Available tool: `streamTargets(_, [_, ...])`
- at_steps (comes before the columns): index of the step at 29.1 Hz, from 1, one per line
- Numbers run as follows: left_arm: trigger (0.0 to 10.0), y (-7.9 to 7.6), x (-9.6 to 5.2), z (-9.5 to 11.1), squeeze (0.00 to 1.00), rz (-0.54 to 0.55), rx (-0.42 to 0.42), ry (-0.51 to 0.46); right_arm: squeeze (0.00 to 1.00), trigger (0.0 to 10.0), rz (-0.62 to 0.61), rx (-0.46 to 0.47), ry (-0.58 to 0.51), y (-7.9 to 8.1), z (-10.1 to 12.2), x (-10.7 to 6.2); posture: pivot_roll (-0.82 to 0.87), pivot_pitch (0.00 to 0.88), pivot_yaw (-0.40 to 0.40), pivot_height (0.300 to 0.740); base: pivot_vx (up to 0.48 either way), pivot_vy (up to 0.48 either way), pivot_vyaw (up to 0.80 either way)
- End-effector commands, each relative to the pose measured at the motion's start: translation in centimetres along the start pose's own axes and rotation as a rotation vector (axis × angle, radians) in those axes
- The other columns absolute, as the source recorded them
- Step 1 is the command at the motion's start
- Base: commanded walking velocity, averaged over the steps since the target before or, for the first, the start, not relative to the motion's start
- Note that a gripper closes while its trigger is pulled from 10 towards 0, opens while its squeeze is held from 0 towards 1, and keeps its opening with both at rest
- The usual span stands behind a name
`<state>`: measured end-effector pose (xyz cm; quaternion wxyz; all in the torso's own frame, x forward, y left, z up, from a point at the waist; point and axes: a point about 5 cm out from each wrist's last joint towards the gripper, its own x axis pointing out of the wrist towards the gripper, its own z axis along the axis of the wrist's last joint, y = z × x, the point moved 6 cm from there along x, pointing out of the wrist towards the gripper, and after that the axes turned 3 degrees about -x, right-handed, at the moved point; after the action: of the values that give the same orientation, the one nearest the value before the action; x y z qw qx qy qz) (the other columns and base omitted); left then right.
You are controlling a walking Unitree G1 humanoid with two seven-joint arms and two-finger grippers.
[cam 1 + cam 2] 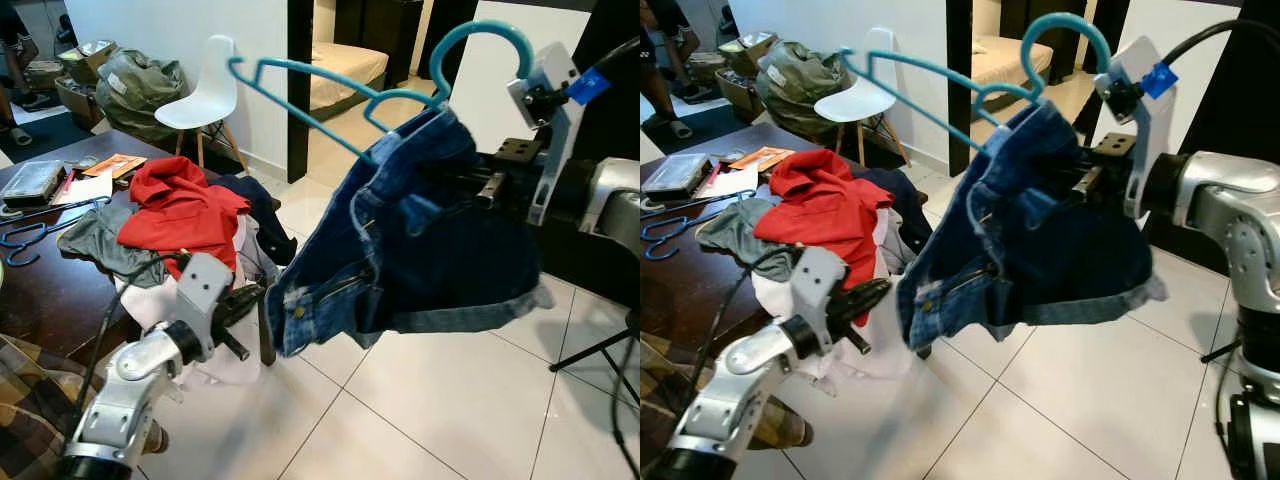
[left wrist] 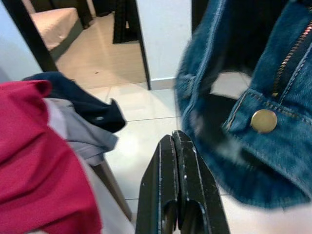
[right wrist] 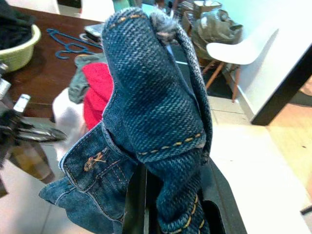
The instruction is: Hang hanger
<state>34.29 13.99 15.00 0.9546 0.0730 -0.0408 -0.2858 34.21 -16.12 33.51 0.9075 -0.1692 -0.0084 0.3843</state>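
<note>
**Head views: shorts on the hanger, held up at our right**

Right wrist view shows our right gripper [image 3: 168, 204] clamped on the denim shorts [image 1: 430, 240], the blue cloth bunched between the two black fingers and folding up over them. From the head views, that gripper sits raised at chest height on our right side, with the shorts draped outward and down from it toward our left. The teal hanger [image 1: 340, 95] runs through the top of the shorts: its hook curls up just above the gripper, beside the white wrist mount, and its long arm juts out well to our left, clear of the cloth.

Our left gripper [image 1: 240, 300] is lower, its fingers pressed together with nothing between them, the tips just beside the buttoned waistband corner of the shorts; we cannot tell whether they touch.

Farther out on our left, a dark wooden table [image 1: 50, 290] carries a heap of clothes topped by a red garment [image 1: 185, 205], and a blue hanger [image 1: 25, 240] lies on it. A white chair [image 1: 205, 95] stands beyond by the wall.
</note>
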Motion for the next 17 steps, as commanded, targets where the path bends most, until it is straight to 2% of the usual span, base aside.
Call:
streamTargets(1, [0.0, 0.4, -0.2, 0.0, 0.0, 0.006, 0.013, 0.011, 0.0, 0.0, -0.005, -0.04, -0.023, -0.1, 0.7, -0.2, -0.09, 0.0, -0.036, 0.74, 0.0, 0.0, 0.0])
streamTargets(5, [0.0, 0.7, -0.2, 0.0, 0.0, 0.013, 0.019, 0.012, 0.0, 0.0, 0.008, -0.044, -0.034, 0.2, 1.0, -0.4, -0.09, 0.0, -0.034, 0.74, 0.0, 0.0, 0.0])
streamTargets(7, [0.0, 0.3, 0.0, 0.2, 0.0, -0.008, 0.014, 0.0, 0.0, 0.0, 0.022, -0.044, -0.042, 0.4, 1.2, -0.5, -0.09, 0.0, -0.033, 0.74, 0.0, 0.0, 0.0])
streamTargets(8, [2.9, -0.2, 0.1, 0.5, 0.0, -0.028, 0.013, -0.014, 0.0, 0.0, 0.033, -0.043, -0.047, 0.7, 1.3, -0.5, -0.09, 0.0, -0.033, 0.74, 0.0, 0.0, 0.0])
streamTargets(9, [10.0, -1.0, 0.4, 1.0, 0.0, -0.065, -0.009, -0.042, 0.0, 0.0, 0.038, -0.043, -0.049, 0.8, 1.3, -0.5, -0.1, 0.0, -0.032, 0.74, 0.0, 0.0, 0.0])
streamTargets(10, [10.0, -1.6, 0.6, 1.4, 0.0, -0.09, -0.025, -0.061, 0.0, 0.0, 0.041, -0.042, -0.05, 0.8, 1.4, -0.4, -0.1, 0.0, -0.032, 0.74, 0.0, 0.0, 0.0])
streamTargets(11, [10.0, -2.1, 0.9, 1.8, 1.0, -0.105, -0.04, -0.079, 0.0, 0.0, 0.042, -0.043, -0.049, 0.8, 1.3, -0.4, -0.1, 0.0, -0.032, 0.74, 0.0, 0.0, 0.0])
streamTargets(12, [10.0, -2.1, 0.9, 1.8, 1.0, -0.105, -0.04, -0.079, 0.0, 0.0, 0.042, -0.043, -0.049, 0.8, 1.3, -0.4, -0.1, 0.0, -0.032, 0.74, 0.0, 0.0, 0.0])
streamTargets(13, [10.0, -2.9, 1.2, 2.3, 1.0, -0.131, -0.059, -0.101, 0.0, 0.0, 0.045, -0.044, -0.049, 0.9, 1.3, -0.3, -0.1, 0.0, -0.033, 0.74, 0.0, 0.0, 0.0])
streamTargets(14, [10.0, -2.9, 1.2, 2.3, 1.0, -0.131, -0.059, -0.101, 0.0, 0.0, 0.045, -0.044, -0.049, 0.9, 1.3, -0.3, -0.1, 0.0, -0.033, 0.74, 0.0, 0.0, 0.0])
streamTargets(15, [10.0, -3.8, 1.4, 2.6, 1.0, -0.161, -0.067, -0.114, 0.0, 0.0, 0.049, -0.045, -0.05, 1.0, 1.3, -0.2, -0.1, 0.0, -0.032, 0.74, 0.0, 0.0, 0.0])
streamTargets(17, [10.0, -4.4, 1.5, 2.9, 1.0, -0.182, -0.072, -0.122, 0.0, 0.0, 0.052, -0.046, -0.05, 1.0, 1.3, -0.2, -0.1, 0.0, -0.032, 0.74, 0.0, 0.0, 0.0])
